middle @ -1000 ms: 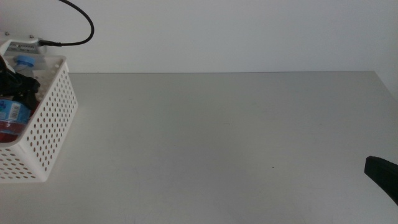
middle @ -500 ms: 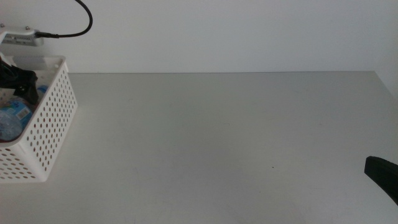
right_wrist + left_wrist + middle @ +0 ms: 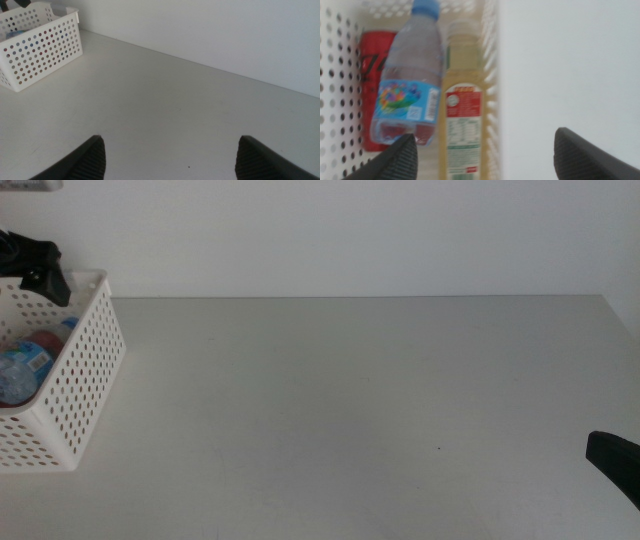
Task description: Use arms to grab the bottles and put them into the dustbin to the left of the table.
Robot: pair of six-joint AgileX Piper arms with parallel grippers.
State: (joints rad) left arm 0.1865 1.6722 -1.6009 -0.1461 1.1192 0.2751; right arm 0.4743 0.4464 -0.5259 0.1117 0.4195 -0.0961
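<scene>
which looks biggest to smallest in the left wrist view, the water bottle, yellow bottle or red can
As they appear in the left wrist view:
1. water bottle, lying on top and nearest the camera, which may inflate it
2. yellow drink bottle, close behind; partly cut off, so unsure
3. red can, mostly covered

A plain white wall point(image 3: 350, 230) fills the background across the full width of the middle view, unmarked and evenly lit, meeting the far edge of the table point(image 3: 350, 380) in a straight line. The right wrist view shows the same wall point(image 3: 225, 30), bare and slightly shadowed along its foot. A tiny dark speck point(image 3: 438, 448) sits on the surface towards the right, also visible from the right wrist point(image 3: 189, 167).
</scene>
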